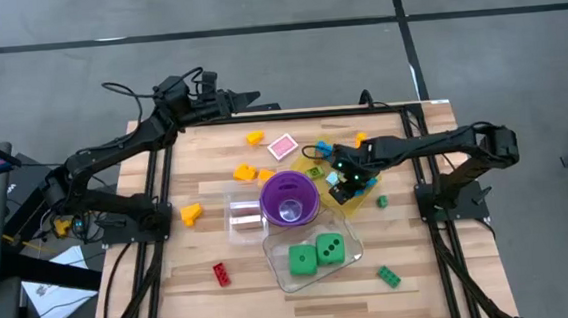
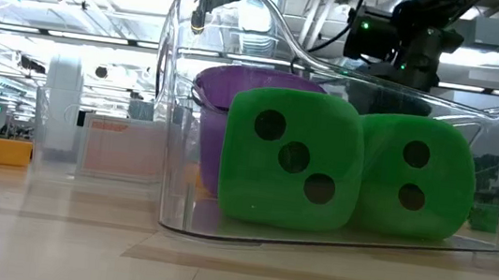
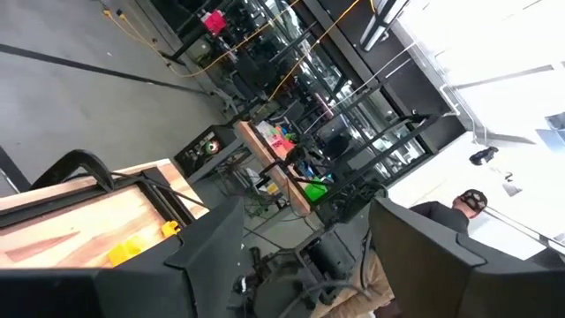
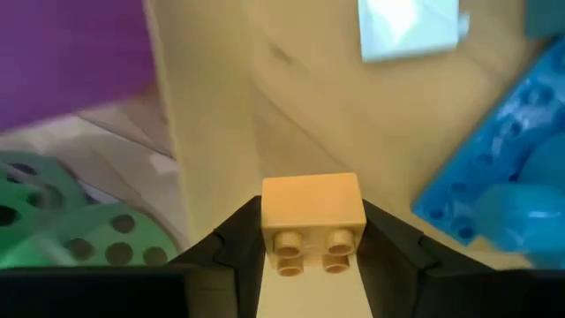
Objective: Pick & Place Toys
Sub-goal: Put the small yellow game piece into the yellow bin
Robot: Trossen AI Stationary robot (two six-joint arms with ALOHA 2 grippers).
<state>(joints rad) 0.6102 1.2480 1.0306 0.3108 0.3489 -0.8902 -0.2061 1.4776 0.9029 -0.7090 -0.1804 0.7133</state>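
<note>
Right gripper pinches yellow brick, studs facing camera

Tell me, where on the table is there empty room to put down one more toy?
Bare wood lies at the near left, between the red brick and the orange brick, and along the near edge before the clear tub with the green dice. It is crowded around the purple cup, where the right gripper holds a yellow brick.
</note>
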